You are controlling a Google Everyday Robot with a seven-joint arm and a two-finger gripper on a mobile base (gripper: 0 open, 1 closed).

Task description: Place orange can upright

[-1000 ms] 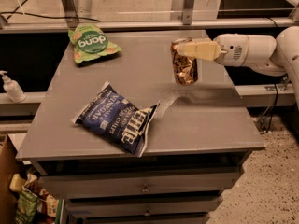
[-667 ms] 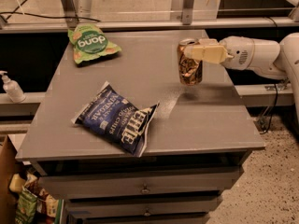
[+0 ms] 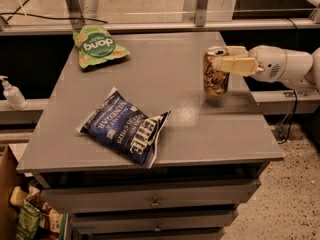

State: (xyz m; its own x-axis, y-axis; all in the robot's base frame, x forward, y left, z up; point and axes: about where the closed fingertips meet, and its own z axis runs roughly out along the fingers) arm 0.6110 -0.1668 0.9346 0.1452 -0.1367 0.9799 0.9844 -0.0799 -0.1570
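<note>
**Q:** What is shown, largest first?

**A:** A grey flat-topped cabinet surface [image 3: 150, 154] fills the middle of the frame. The closed drawers [image 3: 155, 202] beneath it hide whatever they hold. A white robot arm [image 3: 287, 69] enters from the right edge. A dark-blue crinkled chip bag [image 3: 125, 126] lies flat at centre left, and a green snack bag [image 3: 97, 46] lies at upper left.

**Q:** Where does the task's thing lie relative to the jaws?

**A:** The orange-tan aluminium drink can [image 3: 216, 80] is right of centre, at the tip of the gripper [image 3: 220, 59]. The jaws reach in level from the right and are clamped across the can's upper part, just below its silver top. The can's long axis is vertical, crosswise to the jaws, with its base toward the surface and a shadow directly beneath. Whether the base touches the surface cannot be told.

**Q:** What does the coming move turn on?

**A:** Probably on that base-to-surface gap. Once the can is seated, the jaws should part and draw back rightward without dragging it sideways. Both bags lie well apart to the left.
</note>
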